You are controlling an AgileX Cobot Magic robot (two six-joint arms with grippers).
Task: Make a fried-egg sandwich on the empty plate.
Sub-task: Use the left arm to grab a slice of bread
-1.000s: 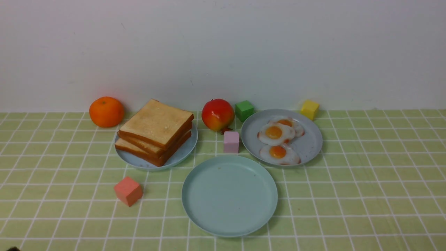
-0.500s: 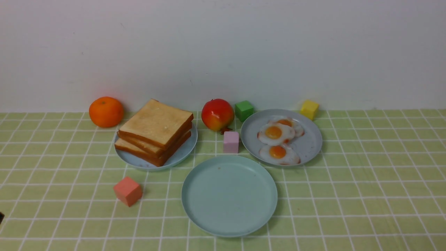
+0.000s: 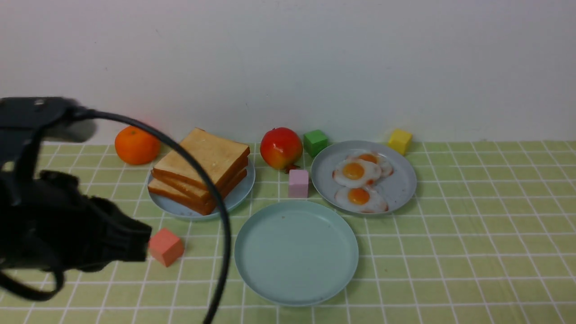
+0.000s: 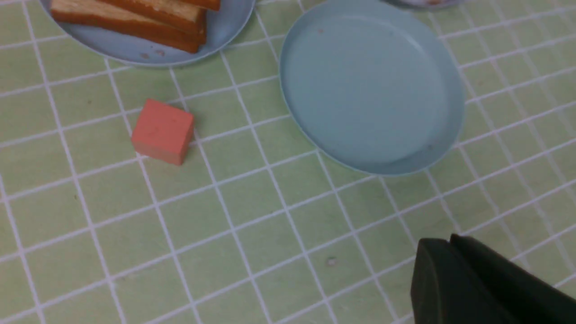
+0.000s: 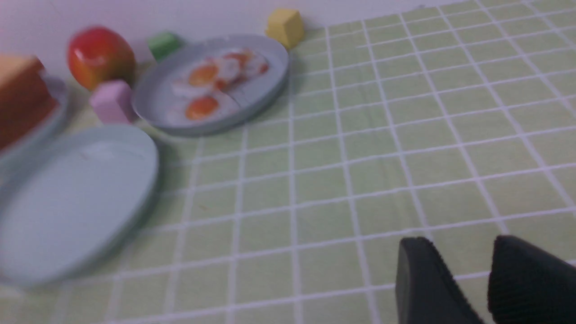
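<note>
Movement on the left: my left gripper (image 4: 450, 243) has just swung into view in front of the toast (image 3: 202, 168), fingers together, holding nothing. My right gripper (image 5: 468, 261) waits with fingers apart. The empty plate (image 3: 297, 252) sits in the middle, bare, so nothing is built yet

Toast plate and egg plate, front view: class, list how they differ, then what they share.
Load: the toast plate holds a stack of square brown toast; the egg plate holds flat white eggs with orange yolks.
Cover: toast hides most of the toast plate; the egg plate shows a broad bare margin.
Colour: the toast plate looks bluer, the egg plate greyer.
Shared: both are round, shallow-rimmed, and stand behind the empty plate.
</note>
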